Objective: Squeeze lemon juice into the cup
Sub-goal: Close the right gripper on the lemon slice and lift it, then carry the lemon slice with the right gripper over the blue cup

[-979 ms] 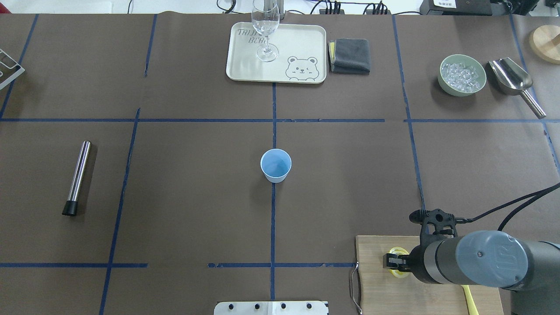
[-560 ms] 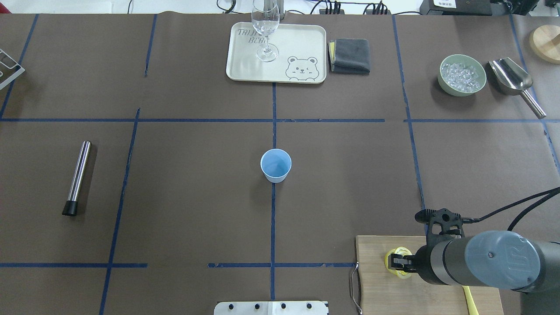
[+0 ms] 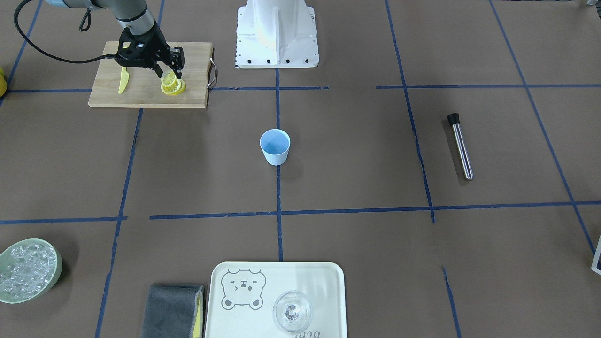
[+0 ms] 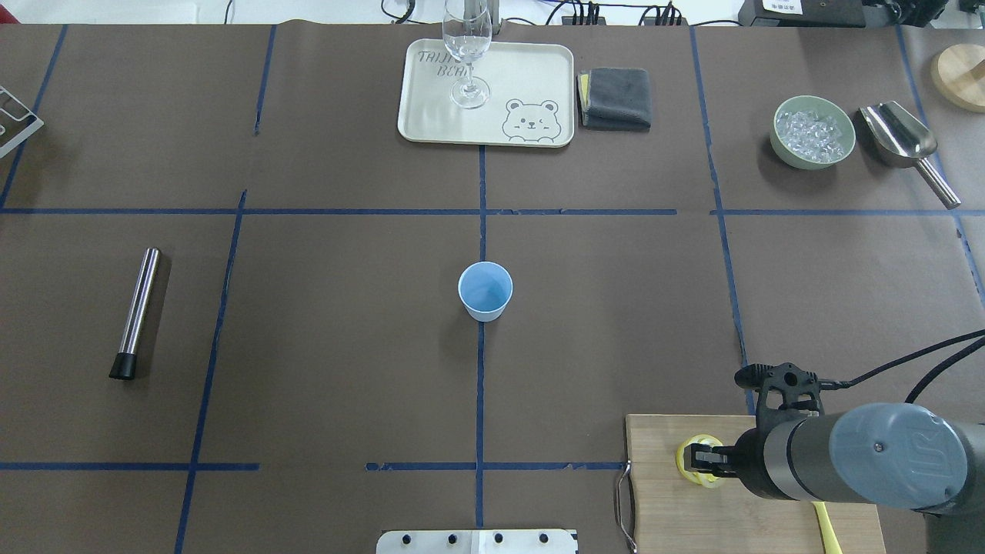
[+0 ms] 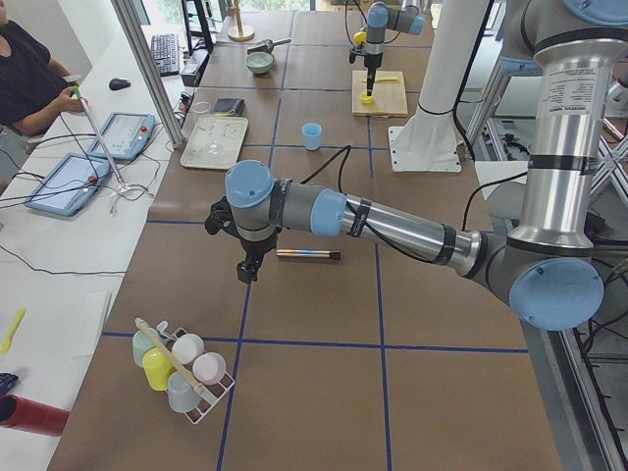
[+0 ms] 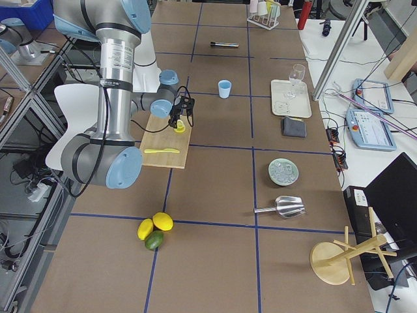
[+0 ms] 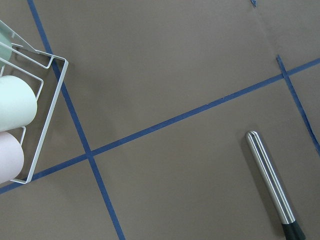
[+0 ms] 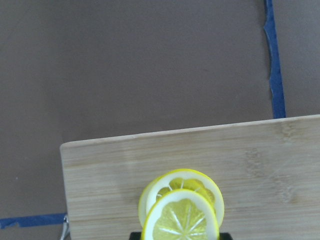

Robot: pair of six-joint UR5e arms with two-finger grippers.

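Hovering low over the board (image 3: 141, 96), the right hand (image 3: 169, 75) is clamped on the lemon (image 8: 181, 220). The thin slice is held on edge between the fingertips. In the right wrist view it stands in front of a second slice (image 8: 186, 184) that lies on the board. I cannot tell whether the two touch. A yellow knife (image 3: 123, 80) lies flat on the board, on the side of the hand away from the cup (image 4: 485, 291). The cup stands upright mid-tabletop (image 4: 346, 346), on a line of blue tape, well apart from the board and the lemon.

The left hand (image 5: 247, 272) hangs above the tabletop at the robot's left end. It shows only in the left side view, so I cannot tell whether its fingers are apart or together. A steel rod (image 7: 272, 182) with a black tip lies flat near it, and a wire rack (image 5: 201, 407) of pastel cups stands a little farther along.

Along the far edge from the robot a tray (image 4: 431, 115) carries an upright glass (image 4: 467, 58). A folded grey cloth (image 4: 617, 96) lies just beside the tray. A green bowl (image 4: 785, 158) of ice stands towards the robot's right, with a metal scoop (image 4: 900, 138) next to it.
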